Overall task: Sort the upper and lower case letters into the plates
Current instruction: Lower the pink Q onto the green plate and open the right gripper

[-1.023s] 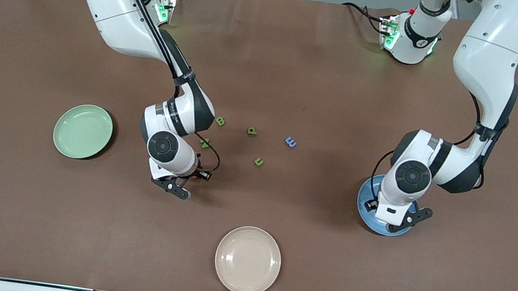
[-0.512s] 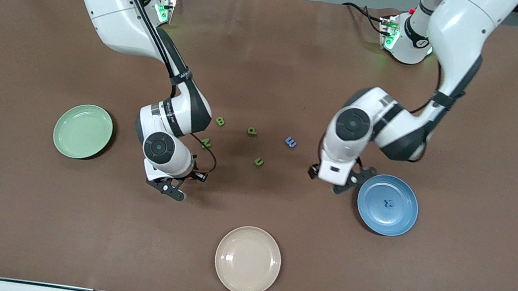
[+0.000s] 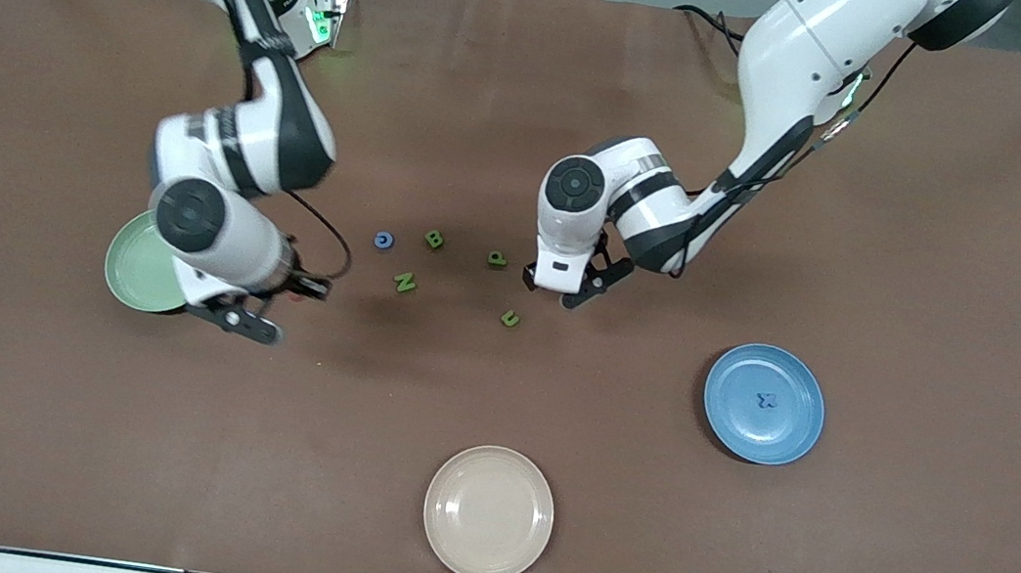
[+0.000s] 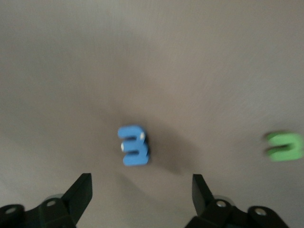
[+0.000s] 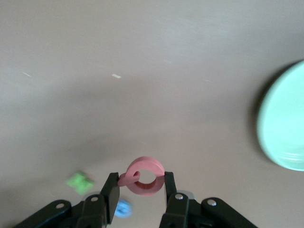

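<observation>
One blue letter (image 3: 764,400) sits in the blue plate (image 3: 782,431), the right tool (image 5: 137,192) carries a pink letter (image 5: 144,176) beside the empty green plate (image 3: 133,271), and the left tool (image 4: 140,197) hangs wide over another blue letter (image 4: 133,145), four green letters (image 3: 405,283) waiting on the desk (image 3: 882,533).

Loose letters (image 3: 434,239) mid-table between two plates (image 3: 763,404), a third plate (image 3: 488,513) nearer the camera

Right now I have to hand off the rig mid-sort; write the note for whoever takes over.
Right gripper: shut on the pink letter, in the air beside the green plate.
Left gripper: open, hovering over the blue E, nothing held.
On the table between the plates: blue ring letter, green B, N, P and a small u-shaped piece.
Done: one blue letter lies in the blue plate.
Left: drop the pink letter, pick up the E, sort the rest. The beige plate holds nothing.
</observation>
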